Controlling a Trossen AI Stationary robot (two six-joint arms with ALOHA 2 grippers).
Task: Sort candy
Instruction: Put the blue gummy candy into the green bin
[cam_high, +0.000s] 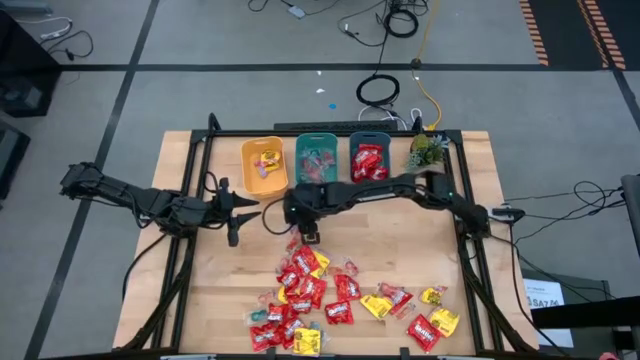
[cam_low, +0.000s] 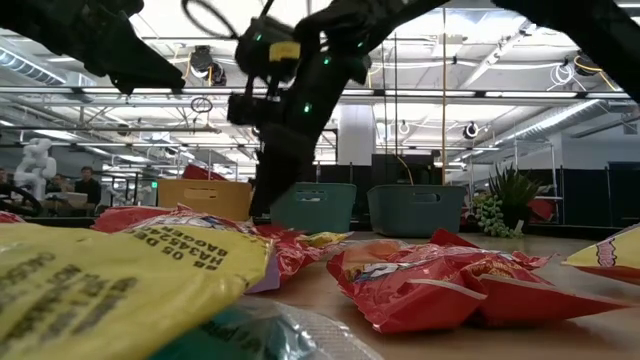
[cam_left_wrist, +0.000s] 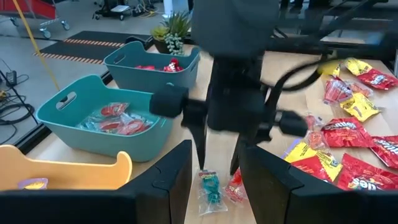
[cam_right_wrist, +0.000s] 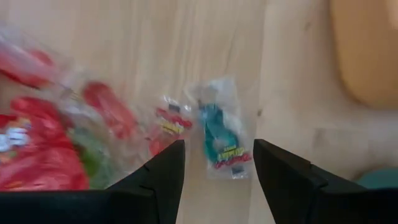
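I hang my right gripper (cam_right_wrist: 216, 167), fingers spread, straight over the teal clear-wrapped candy (cam_right_wrist: 219, 138) lying loose at the pile's (cam_high: 340, 305) bin-side edge, straddling it to pinch, while my left gripper (cam_high: 232, 208) waits open beside.

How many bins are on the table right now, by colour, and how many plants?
Yellow plastic bin: 1
Teal plastic bins: 2
Small green potted plant: 1
Total: 4
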